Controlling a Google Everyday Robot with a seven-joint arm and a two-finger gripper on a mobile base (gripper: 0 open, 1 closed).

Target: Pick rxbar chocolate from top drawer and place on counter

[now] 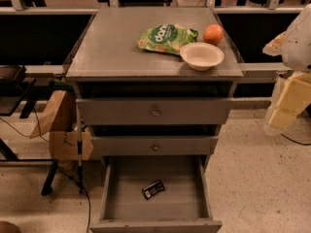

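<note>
Well, in your one camera view the rxbar chocolate point(153, 189) lies flat on the floor of the lowest drawer point(114, 200), the only one pulled well out, slightly left of centre. The gripper point(290, 103) hangs at the far right edge, beside the cabinet point(194, 111) and well apart from the bar; whether it is open, closed or holding anything, you cannot tell. On the counter point(109, 47) a green snack bag point(166, 38), an orange point(213, 33) and a white bowl point(201, 55) sit close together.

The dark rxbar chocolate point(153, 189) lies flat mid-floor in the open lowest drawer point(126, 193), at 6 o'clock, its length running 8 to 2 o'clock. The gripper point(286, 106) hangs at 3 o'clock, well apart.
</note>
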